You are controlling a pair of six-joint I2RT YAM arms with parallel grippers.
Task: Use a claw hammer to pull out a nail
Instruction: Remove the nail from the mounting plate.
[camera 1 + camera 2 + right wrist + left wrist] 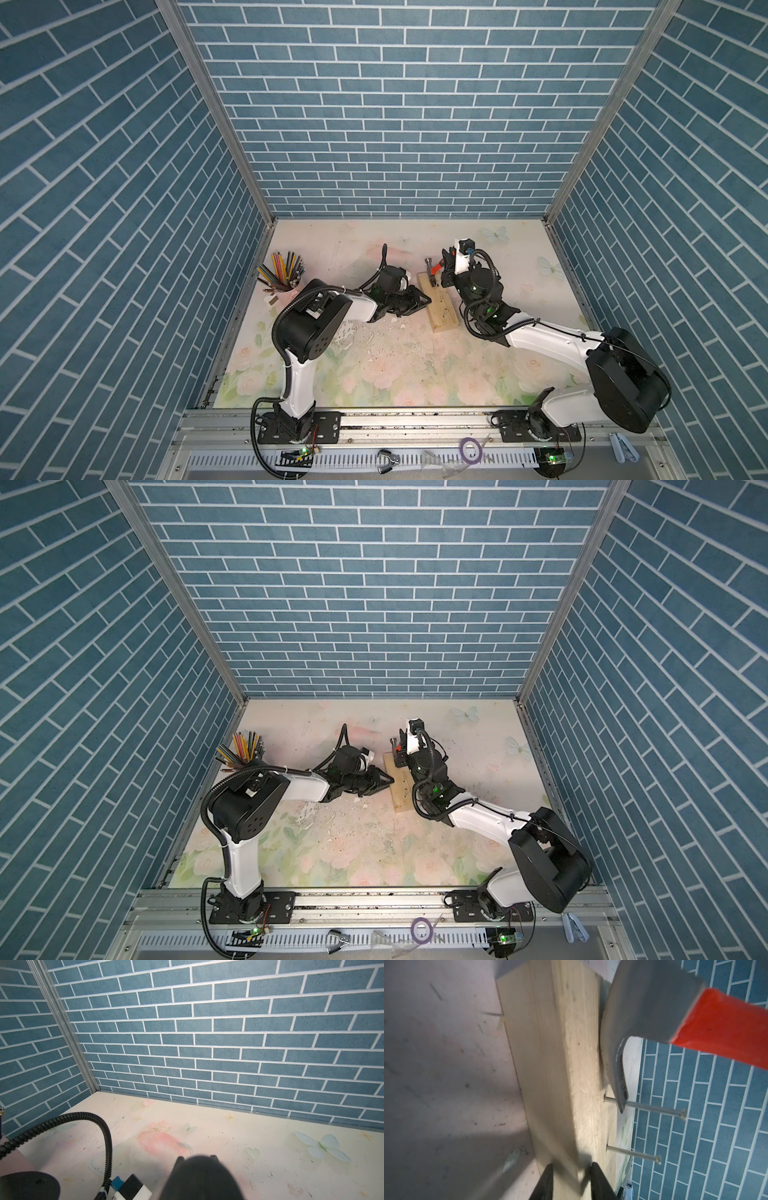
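Blue brick-pattern walls enclose a floral counter (374, 374). On it the right tool (446, 272) is pressed together on the claw hammer (433, 271) by its handle, and the claw meets a nail (652, 1108) standing in the wooden block (442, 309). The left tool (572, 1168) pinches the block's edge. A second nail (633, 1153) stands nearby.

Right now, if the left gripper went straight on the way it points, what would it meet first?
The wooden block. The left gripper straddles its near edge, so it would press into the wood at once. The claw hammer sits further along, seemingly off that line.
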